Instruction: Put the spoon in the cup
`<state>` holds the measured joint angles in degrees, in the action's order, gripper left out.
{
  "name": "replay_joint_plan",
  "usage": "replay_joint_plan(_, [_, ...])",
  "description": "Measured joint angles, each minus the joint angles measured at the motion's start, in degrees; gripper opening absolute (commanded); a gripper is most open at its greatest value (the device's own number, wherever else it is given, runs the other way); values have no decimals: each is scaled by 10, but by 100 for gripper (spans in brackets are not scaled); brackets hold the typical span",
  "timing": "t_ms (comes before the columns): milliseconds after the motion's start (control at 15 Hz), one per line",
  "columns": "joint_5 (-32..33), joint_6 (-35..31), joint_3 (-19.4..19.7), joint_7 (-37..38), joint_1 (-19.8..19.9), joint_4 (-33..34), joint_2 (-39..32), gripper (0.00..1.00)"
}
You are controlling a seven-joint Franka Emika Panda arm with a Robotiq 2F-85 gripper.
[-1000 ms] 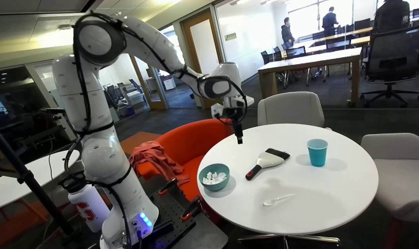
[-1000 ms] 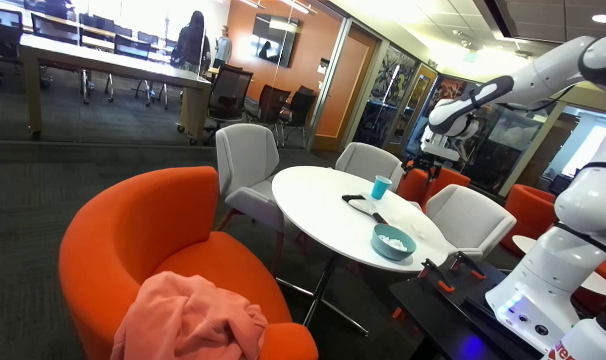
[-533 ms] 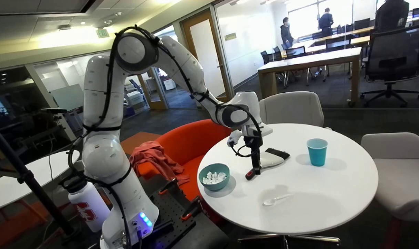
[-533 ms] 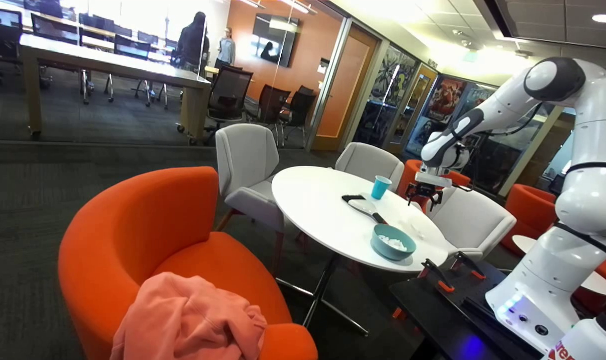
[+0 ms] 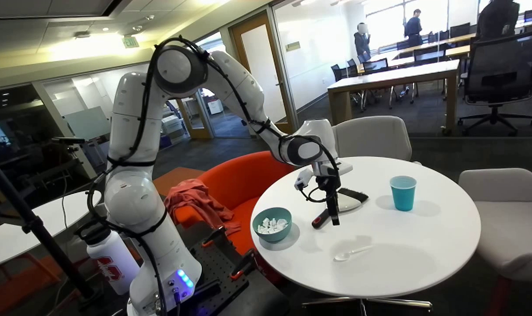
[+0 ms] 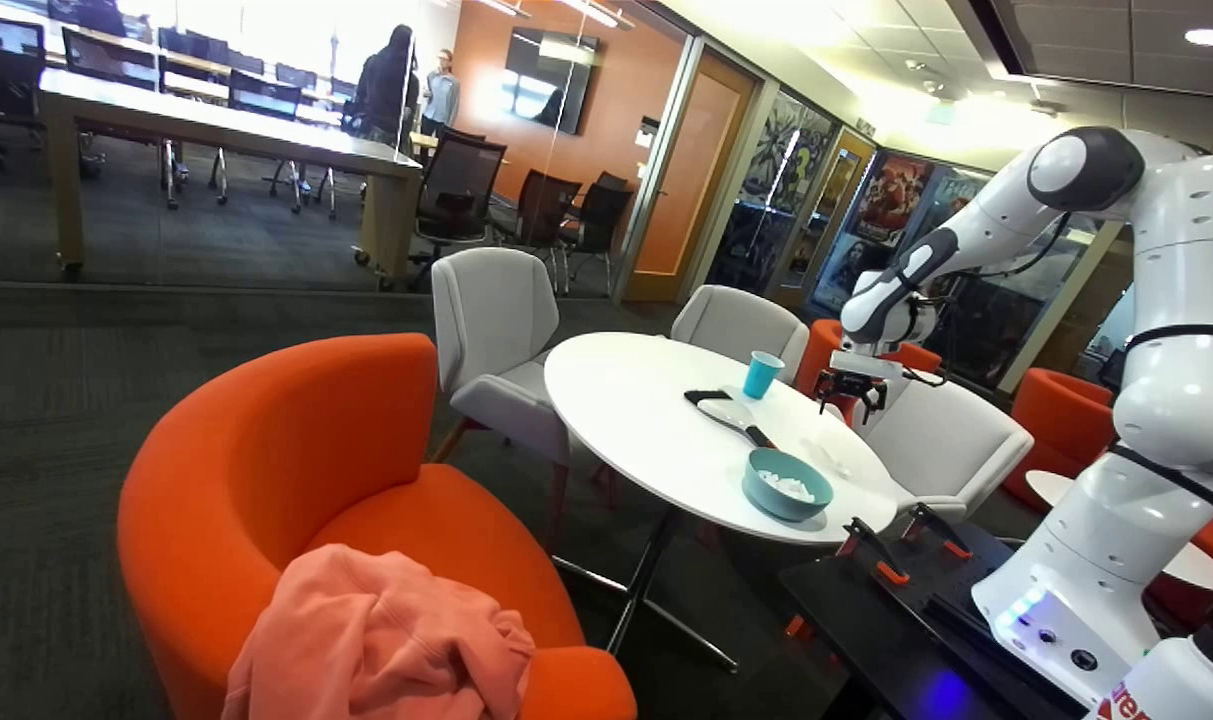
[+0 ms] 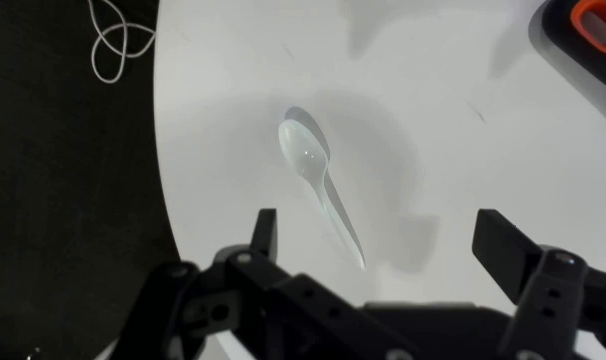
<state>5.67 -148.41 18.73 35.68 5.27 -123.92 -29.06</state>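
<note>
In an exterior view, a bottle [image 5: 113,262] bears an illegible red mark; a sign [image 5: 130,41] reads EXIT. The gripper [image 7: 375,220] hangs above the table [image 5: 450,219], fingers spread and released. The spoon [image 7: 317,181] lies on it, clear of the fingers; in the wrist view its long axis slants, scoop to upper left, handle tip to lower right. At right in an exterior view, the cup [image 5: 403,195] stands upright.

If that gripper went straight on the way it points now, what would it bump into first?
Probably the white tabletop, near the spoon: the gripper points down, jaws open. It might clip the spoon first, as depth is hard to judge.
</note>
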Motion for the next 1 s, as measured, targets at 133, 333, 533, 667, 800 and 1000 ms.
replay_joint_plan(133, [7, -44, 9, -31, 5, 0, -15, 100])
replay_joint_plan(333, [-3, -100, 7, -112, 34, 1, -39, 100])
replay_joint_plan(533, [-37, -107, -38, -228, 95, 13, -56, 100])
replay_joint_plan(667, [-49, -87, -54, -266, 119, 29, -66, 100])
replay_joint_plan(800, [-49, -70, -51, -266, 119, 44, -74, 100])
replay_joint_plan(1000, [-50, -69, -51, -266, 118, 48, -79, 100])
